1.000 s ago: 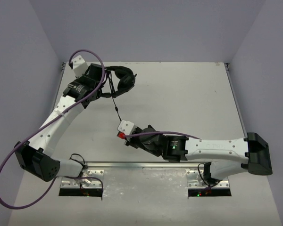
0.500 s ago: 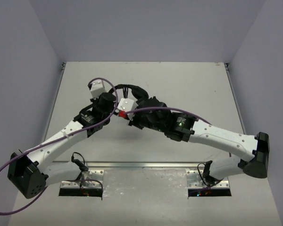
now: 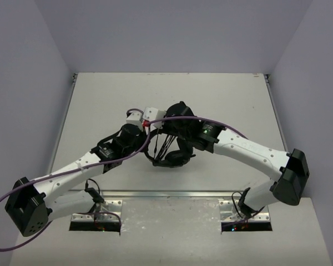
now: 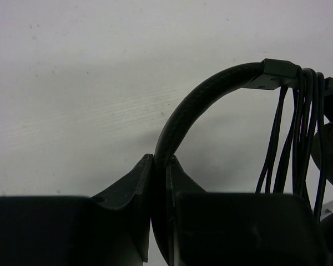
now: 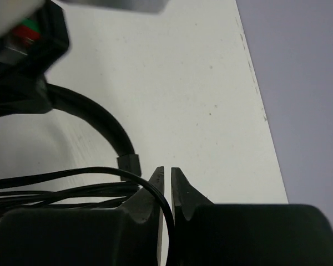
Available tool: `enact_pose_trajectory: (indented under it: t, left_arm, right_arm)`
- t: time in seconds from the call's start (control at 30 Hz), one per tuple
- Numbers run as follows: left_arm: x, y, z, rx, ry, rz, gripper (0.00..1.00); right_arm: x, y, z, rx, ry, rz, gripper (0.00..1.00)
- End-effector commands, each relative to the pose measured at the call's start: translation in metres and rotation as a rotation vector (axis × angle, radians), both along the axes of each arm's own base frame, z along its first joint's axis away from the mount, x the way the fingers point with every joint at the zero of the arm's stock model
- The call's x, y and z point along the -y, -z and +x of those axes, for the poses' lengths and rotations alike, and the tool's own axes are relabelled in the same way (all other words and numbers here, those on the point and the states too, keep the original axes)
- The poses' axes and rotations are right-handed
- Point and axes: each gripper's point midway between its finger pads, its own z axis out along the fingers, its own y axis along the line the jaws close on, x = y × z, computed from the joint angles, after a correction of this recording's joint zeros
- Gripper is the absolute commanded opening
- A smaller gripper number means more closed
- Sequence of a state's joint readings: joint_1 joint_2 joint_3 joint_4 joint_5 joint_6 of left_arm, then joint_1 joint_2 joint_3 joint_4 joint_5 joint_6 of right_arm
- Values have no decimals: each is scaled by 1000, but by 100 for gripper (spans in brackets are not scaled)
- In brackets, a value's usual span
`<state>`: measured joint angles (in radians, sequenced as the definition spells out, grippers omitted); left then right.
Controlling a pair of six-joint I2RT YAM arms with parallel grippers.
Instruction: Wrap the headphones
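Observation:
The black headphones [image 3: 175,159] hang in the middle of the table between both arms. My left gripper [image 3: 148,146] is shut on the thin headband [image 4: 180,122], which rises from between its jaws [image 4: 160,166]. The thin dark cable [image 4: 299,127] lies in several loops over the headband near one cup. My right gripper [image 3: 161,131] sits just above and is shut on a strand of the cable [image 5: 167,213], which runs down between its almost closed jaws [image 5: 167,174]. The headband also shows in the right wrist view [image 5: 102,124]. The plugs and boom mic are hidden.
Thick purple robot cables [image 3: 211,123] arch over both arms. The two wrists crowd together at the table's middle. The table's right edge [image 5: 255,94] and grey walls bound the space. A metal rail [image 3: 172,194] runs along the near edge.
My left gripper carried the headphones from the far left corner toward the middle. My right gripper swung up from the near middle to the headband with the cable, adding loops.

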<state>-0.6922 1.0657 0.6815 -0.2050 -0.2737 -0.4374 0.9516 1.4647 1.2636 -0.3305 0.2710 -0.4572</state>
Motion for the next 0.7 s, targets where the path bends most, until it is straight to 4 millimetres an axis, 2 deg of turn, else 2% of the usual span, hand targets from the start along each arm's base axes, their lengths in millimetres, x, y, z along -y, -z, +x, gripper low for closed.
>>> enact_pose_trajectory:
  t: [0.0,0.07,0.17,0.27,0.33,0.4,0.5,0.57,0.63,0.67]
  left_arm:
    - [10,-9,-23,-61,57,-77,0]
    - [8,-19,-28,-65,56,-90,0]
    - [3,-30,-39,-73,74,-95,0]
    - [-3,-46,-43,-41,74,-104,0]
    - [-13,-50,-43,-22,49,-78,0]
    - [-20,-57,-39,8,25,-52,0]
    - [-34,-76,-32,68,-49,-41,0]
    - [-41,-96,-25,130,-98,-56,0]
    - [-45,-111,-20,179,-126,-67,0]
    - [-51,-128,-13,226,-171,-84,0]
  right_arm:
    - [29,-30,40,153,150,52,9]
    - [39,-15,47,122,182,59,8]
    - [43,3,50,74,181,79,6]
    - [45,10,49,43,192,125,6]
    - [44,10,49,18,198,186,10]
    - [38,8,44,-15,166,233,15]
    - [41,6,42,-60,171,306,19]
    - [35,11,33,-142,133,380,22]
    - [38,11,32,-209,140,448,23]
    - [36,17,26,-265,111,474,25]
